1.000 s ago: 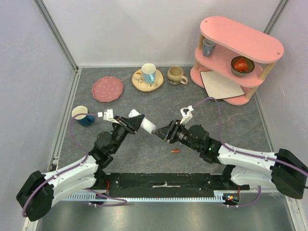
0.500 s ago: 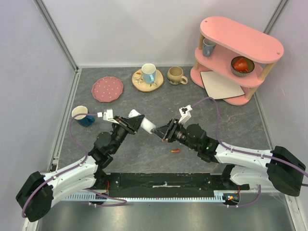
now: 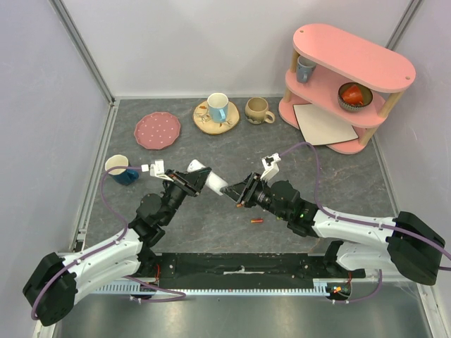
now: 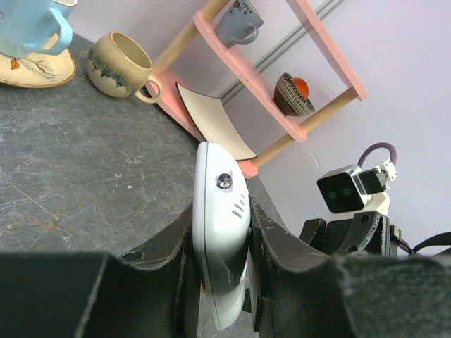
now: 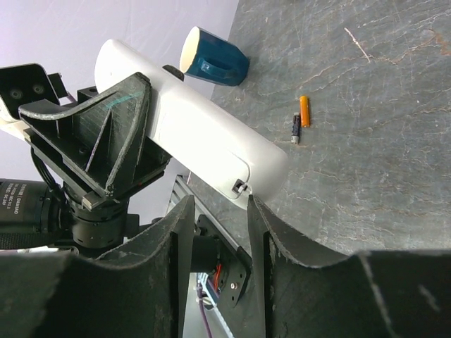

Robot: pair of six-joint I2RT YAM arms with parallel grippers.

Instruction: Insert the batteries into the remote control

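Observation:
My left gripper (image 3: 189, 183) is shut on the remote control (image 3: 209, 179), a slim white handset held off the table and pointing right. In the left wrist view the remote control (image 4: 220, 211) stands edge-on, pinched between both fingers (image 4: 169, 243) of the left gripper (image 4: 220, 211). My right gripper (image 3: 240, 195) sits at the remote's free end. Seen from the right wrist, the right gripper (image 5: 218, 203) is open with an empty gap, and the remote control (image 5: 204, 134) and its small latch lie just past the tips. Two batteries lie on the table, one orange (image 5: 304, 110) and one dark (image 5: 296, 129). The top view shows a red-orange battery (image 3: 258, 221).
A dark blue mug (image 3: 121, 170) stands at the left, a pink plate (image 3: 157, 130) behind it. A light blue cup on a wooden saucer (image 3: 217, 111) and a beige mug (image 3: 258, 110) are at the back. The pink shelf (image 3: 345, 84) at the back right holds a beige board (image 3: 324, 125), a bowl and a mug.
The right gripper has crept left and a little away from me, closer to the remote's free end, and its jaws have narrowed. The left gripper holds the remote still.

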